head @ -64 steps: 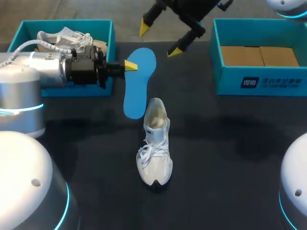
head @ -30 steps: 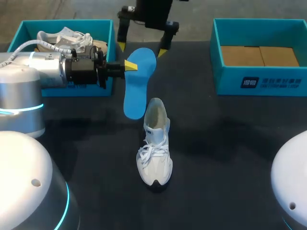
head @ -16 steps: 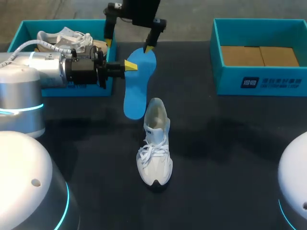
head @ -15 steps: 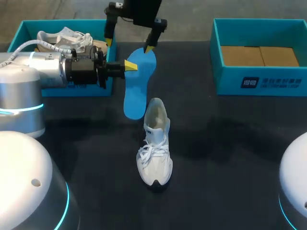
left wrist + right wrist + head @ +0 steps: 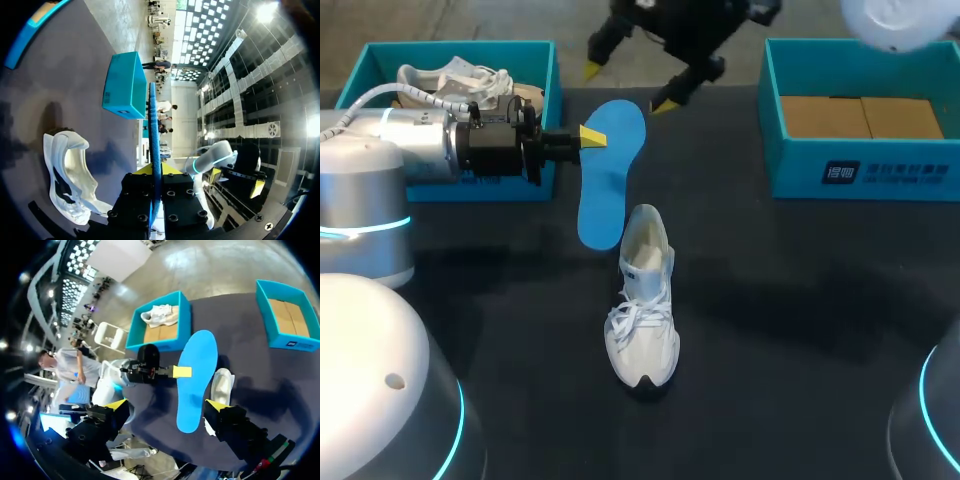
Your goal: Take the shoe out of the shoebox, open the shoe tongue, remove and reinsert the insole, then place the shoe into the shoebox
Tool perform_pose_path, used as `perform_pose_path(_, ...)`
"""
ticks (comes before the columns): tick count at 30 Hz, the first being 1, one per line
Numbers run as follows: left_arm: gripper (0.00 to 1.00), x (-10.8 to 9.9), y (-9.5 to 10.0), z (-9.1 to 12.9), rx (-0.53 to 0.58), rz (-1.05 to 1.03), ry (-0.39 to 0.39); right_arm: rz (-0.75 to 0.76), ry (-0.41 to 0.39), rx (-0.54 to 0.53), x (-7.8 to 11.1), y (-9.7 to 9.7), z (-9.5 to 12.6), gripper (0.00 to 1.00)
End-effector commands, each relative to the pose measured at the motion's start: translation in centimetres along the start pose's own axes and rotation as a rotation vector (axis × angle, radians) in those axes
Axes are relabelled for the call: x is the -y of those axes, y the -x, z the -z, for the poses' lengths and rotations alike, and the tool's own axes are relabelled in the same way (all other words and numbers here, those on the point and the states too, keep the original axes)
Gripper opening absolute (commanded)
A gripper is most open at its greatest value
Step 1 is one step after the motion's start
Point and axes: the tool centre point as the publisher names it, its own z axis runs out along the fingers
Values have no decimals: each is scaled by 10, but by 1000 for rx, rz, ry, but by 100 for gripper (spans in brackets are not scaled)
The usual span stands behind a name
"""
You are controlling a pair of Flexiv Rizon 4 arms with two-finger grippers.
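Head view: left gripper [image 5: 590, 137] is pinching the blue insole [image 5: 610, 170] near the white shoe [image 5: 643, 300], while right gripper [image 5: 626, 87] is hovering spread beyond the insole

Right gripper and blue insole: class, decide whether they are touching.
Apart. The right wrist view shows the right gripper open, with a clear gap between each yellow tip and the blue insole ahead of it.
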Motion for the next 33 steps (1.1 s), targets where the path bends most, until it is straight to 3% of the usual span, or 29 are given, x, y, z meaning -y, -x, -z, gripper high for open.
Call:
perform_pose_path(1,0,-1,0,0,3,1,-1,14,4,-429,4,35,10,100)
perform_pose_path(8,0,-1,0,0,3,1,-1,19,-73,-566,-4,49,5,100)
perform_pose_path(20,0,-1,0,0,3,1,-1,40,-50,-742,-10,69,-17,100)
perform_pose_path(33,0,-1,0,0,3,1,-1,40,-50,-788,-5,75,-19,100)
